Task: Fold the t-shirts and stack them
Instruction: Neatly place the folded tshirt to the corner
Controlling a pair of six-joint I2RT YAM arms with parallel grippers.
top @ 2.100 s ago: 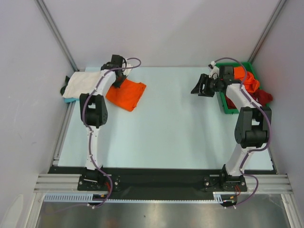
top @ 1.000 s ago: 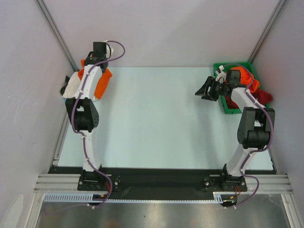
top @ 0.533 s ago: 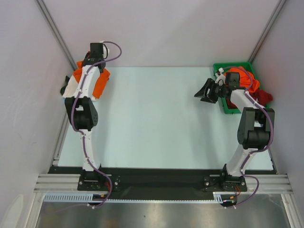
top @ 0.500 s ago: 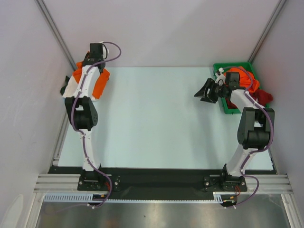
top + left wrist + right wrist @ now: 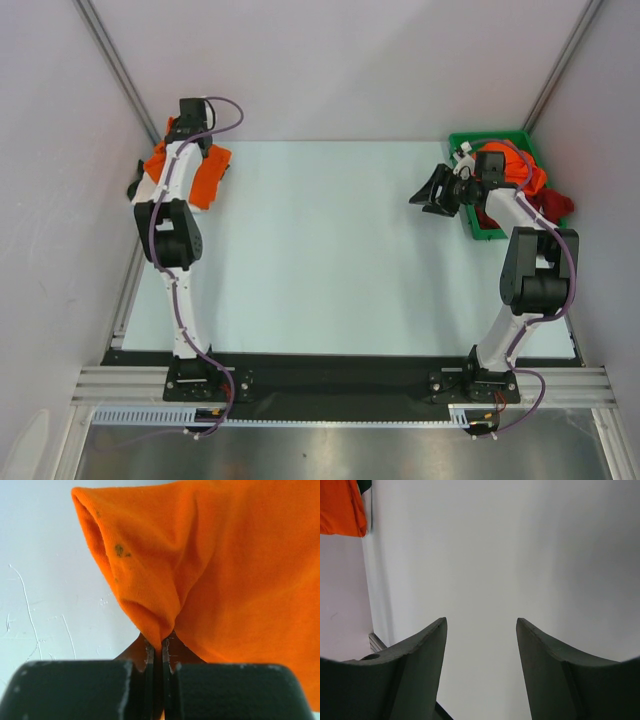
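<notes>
My left gripper (image 5: 161, 649) is shut on a pinched fold of a bright orange t-shirt (image 5: 225, 570), which hangs from the jaws. In the top view this orange t-shirt (image 5: 208, 176) sits under the left wrist at the table's far left corner. My right gripper (image 5: 432, 190) stands open by the green bin, nothing between its fingers (image 5: 427, 650). More t-shirts lie heaped in the bin: an orange one (image 5: 522, 170) and a dark red one (image 5: 556, 205).
The green plastic bin (image 5: 468, 226) stands at the far right edge of the pale table (image 5: 330, 250). A small dark object (image 5: 133, 186) lies at the left edge beside the left arm. Grey walls close in on three sides.
The left arm has carried the orange t-shirt from the table's back left out to the far left corner. The right gripper has stayed put, open.
</notes>
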